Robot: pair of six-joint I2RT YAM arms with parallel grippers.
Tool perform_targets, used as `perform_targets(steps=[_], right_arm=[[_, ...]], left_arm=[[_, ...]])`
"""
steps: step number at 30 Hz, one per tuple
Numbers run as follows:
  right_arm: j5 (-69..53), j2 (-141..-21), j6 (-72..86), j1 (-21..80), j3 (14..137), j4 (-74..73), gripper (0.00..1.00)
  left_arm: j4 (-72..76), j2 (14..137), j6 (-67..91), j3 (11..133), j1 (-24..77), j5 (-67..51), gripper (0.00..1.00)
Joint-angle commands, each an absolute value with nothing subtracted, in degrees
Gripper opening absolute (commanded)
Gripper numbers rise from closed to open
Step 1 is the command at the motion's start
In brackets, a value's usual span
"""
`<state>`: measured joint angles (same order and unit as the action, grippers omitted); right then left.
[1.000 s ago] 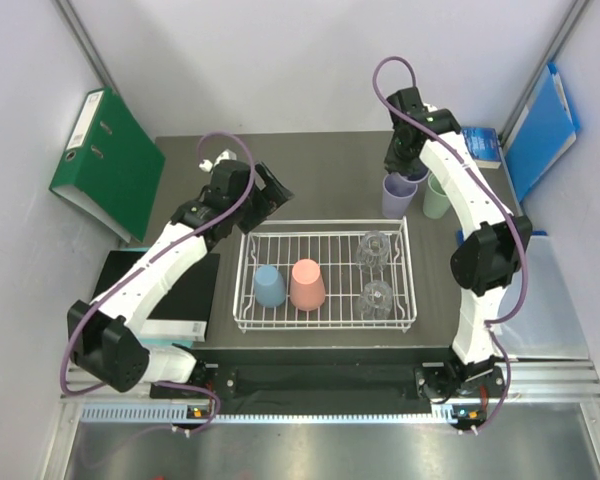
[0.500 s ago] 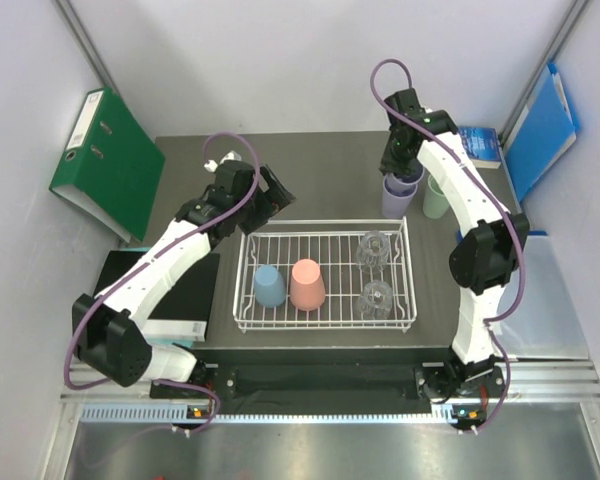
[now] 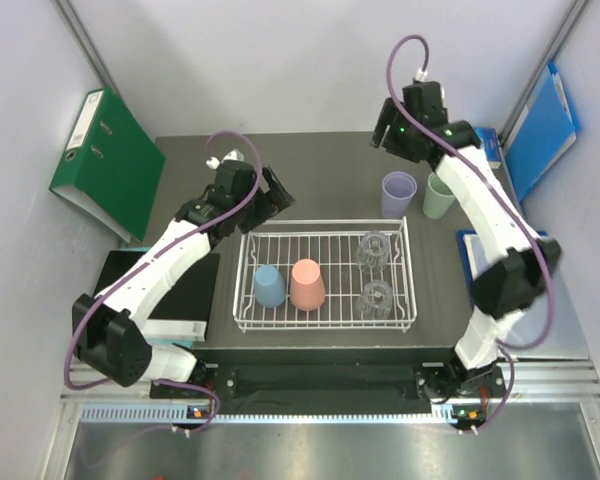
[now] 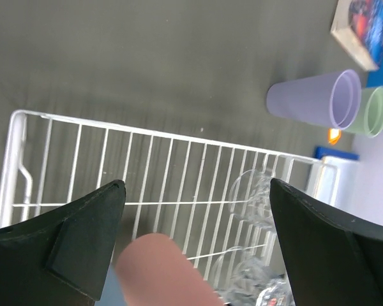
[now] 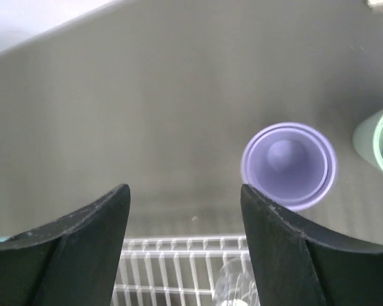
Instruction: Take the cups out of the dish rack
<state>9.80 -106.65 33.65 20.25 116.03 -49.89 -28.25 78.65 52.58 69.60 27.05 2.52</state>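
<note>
The white wire dish rack (image 3: 320, 223) sits mid-table. It holds an upturned blue cup (image 3: 269, 286), an upturned pink cup (image 3: 307, 284) and two clear glasses (image 3: 374, 248) (image 3: 377, 297). Behind its right corner stand two nested lilac cups (image 3: 398, 194) and a green cup (image 3: 439, 196), all mouth up on the table. My right gripper (image 3: 388, 125) hangs open above and behind the lilac cups (image 5: 288, 164), apart from them, with nothing between its fingers (image 5: 83, 242). My left gripper (image 4: 196, 183) is open over the rack's back left, with the pink cup (image 4: 163, 268) below it.
A green binder (image 3: 110, 165) leans at the back left and a blue folder (image 3: 543, 125) at the back right. A book (image 3: 483, 147) lies behind the green cup. A black flat box (image 3: 165, 285) lies left of the rack.
My right gripper opened off the lilac cup and rose up and back, leaving the cup nested inside another lilac cup. The left arm barely moved.
</note>
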Motion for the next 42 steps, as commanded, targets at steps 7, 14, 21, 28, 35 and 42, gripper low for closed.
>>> perform_targets(steps=[7,14,21,28,35,42], right_arm=[[-7.5,-59.3,31.1,24.3,64.1,-8.1,0.82],[-7.2,-51.9,29.5,28.4,58.8,-12.7,0.83],[-7.0,-48.9,31.4,32.5,55.3,-13.3,0.83],[-5.9,-45.6,32.6,34.9,53.1,-14.8,0.82],[-5.3,-42.8,32.7,35.3,52.2,-16.4,0.82],[-4.7,-42.0,32.4,35.6,51.9,-17.8,0.82]], left_arm=[[-35.9,72.8,33.3,74.5,42.4,11.1,0.99],[-41.9,69.6,41.8,73.0,55.1,19.8,0.99],[-45.7,70.7,49.2,70.8,62.8,26.0,0.99],[-44.6,74.0,52.2,66.7,64.2,27.1,0.99],[-42.0,76.5,53.4,65.7,64.1,29.2,0.99],[-41.9,80.1,52.2,67.6,64.1,29.7,0.53]])
